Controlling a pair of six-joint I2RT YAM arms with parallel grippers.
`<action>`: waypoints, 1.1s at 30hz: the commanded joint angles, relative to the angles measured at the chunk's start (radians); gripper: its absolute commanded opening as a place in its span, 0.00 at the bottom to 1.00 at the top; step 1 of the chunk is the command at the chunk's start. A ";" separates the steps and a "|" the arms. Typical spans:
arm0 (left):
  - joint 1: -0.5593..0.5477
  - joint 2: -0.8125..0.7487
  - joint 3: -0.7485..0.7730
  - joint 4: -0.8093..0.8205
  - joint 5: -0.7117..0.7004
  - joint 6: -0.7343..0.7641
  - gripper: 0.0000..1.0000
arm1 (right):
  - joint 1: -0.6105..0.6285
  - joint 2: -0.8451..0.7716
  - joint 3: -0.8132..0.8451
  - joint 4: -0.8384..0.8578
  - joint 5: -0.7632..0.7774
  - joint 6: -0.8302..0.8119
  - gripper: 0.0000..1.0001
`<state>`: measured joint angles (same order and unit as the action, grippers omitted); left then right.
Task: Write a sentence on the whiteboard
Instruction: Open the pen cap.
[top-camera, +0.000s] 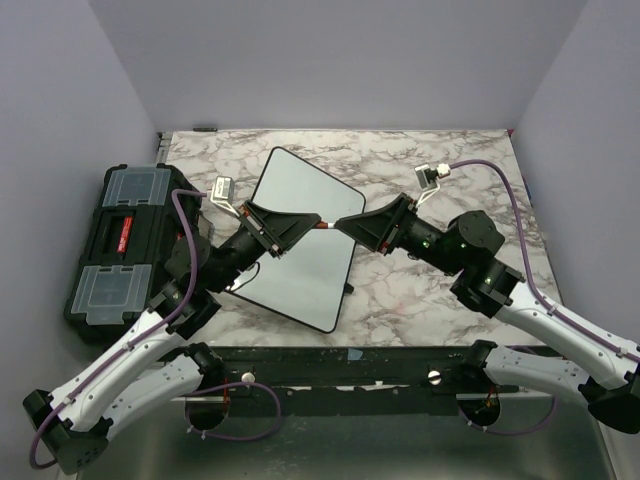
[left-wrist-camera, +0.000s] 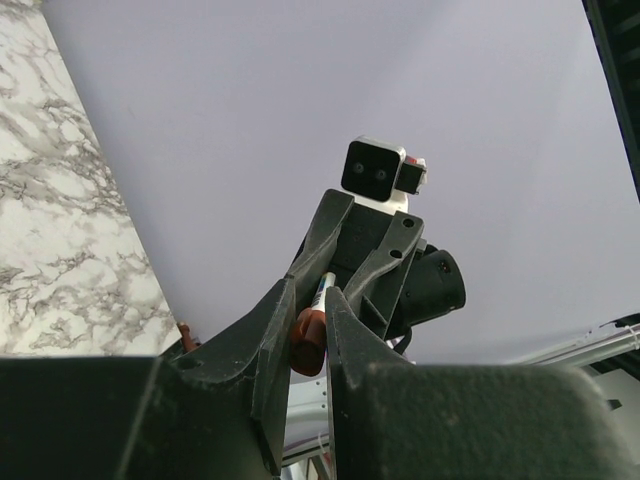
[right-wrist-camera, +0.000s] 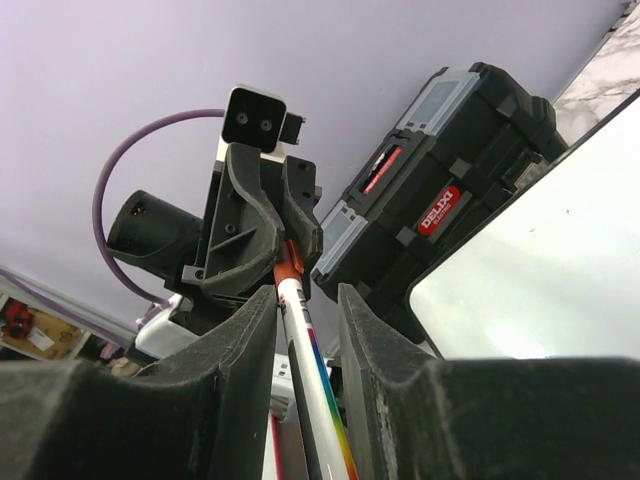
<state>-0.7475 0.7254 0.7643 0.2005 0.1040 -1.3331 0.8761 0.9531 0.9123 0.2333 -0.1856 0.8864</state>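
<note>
**Uncapping the marker above the whiteboard; no lettering shows yet.**
The black toolbox (top-camera: 120, 240) sits at the far left. My left tool (top-camera: 316, 222) is clamped on the red cap (left-wrist-camera: 308, 345), and the marker (right-wrist-camera: 310, 370) bridges across to my right tool (top-camera: 341, 222). Its fingers (right-wrist-camera: 240, 330) sit close on either side of the white barrel, but I cannot tell if they grip it. The whiteboard (top-camera: 300, 275) lies flat on the marble surface (top-camera: 420, 290) beneath both tools. Next, I judge, the right tool needs a firm hold, then both pull straight apart.
</note>
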 joint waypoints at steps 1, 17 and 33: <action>-0.007 -0.003 -0.017 -0.010 -0.020 0.003 0.00 | 0.005 0.006 0.015 0.058 -0.005 -0.014 0.33; -0.007 -0.008 0.009 -0.062 -0.040 0.055 0.00 | 0.004 0.015 0.007 0.043 -0.051 -0.012 0.14; -0.006 0.029 0.083 -0.154 -0.030 0.141 0.00 | 0.005 0.038 0.035 0.017 -0.105 -0.020 0.21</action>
<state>-0.7483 0.7322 0.8124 0.1242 0.0822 -1.2701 0.8734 0.9756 0.9161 0.2687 -0.2344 0.8890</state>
